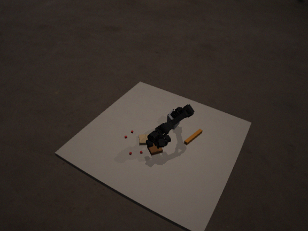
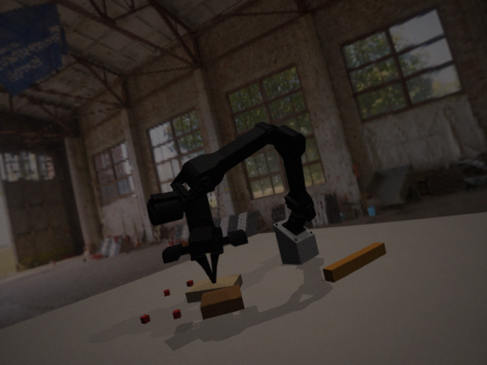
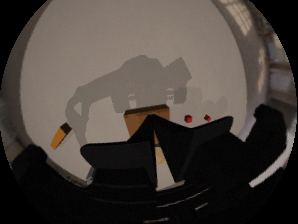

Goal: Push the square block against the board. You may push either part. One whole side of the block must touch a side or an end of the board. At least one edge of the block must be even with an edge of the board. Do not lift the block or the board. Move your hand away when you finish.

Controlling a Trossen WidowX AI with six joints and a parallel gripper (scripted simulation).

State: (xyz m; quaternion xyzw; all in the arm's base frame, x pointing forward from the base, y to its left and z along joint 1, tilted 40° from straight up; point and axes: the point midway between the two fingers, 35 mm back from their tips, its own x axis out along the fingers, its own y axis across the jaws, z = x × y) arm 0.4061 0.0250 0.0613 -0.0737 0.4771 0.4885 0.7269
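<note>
Closed, empty gripper (image 1: 155, 144) (image 2: 214, 280) (image 3: 150, 117) pointing down by a brown block (image 1: 155, 149) (image 2: 222, 302) (image 3: 140, 121), block right beside a pale wooden board (image 1: 143, 139) (image 2: 232, 281) (image 3: 160, 156), contact unclear, orange bar (image 1: 193, 136) (image 2: 355, 262) (image 3: 61, 136) well apart on the surface (image 1: 107, 120) (image 2: 402, 317) (image 3: 100, 45).

The top view looks steeply down from well above the pale tabletop (image 1: 107, 125); the exterior view sits low and near, facing the windows (image 2: 270, 97). The wrist view peers down past the gripper (image 1: 158, 149) (image 2: 214, 280) (image 3: 154, 118); all three share the brown block (image 1: 155, 150) (image 2: 222, 303) (image 3: 143, 117).
</note>
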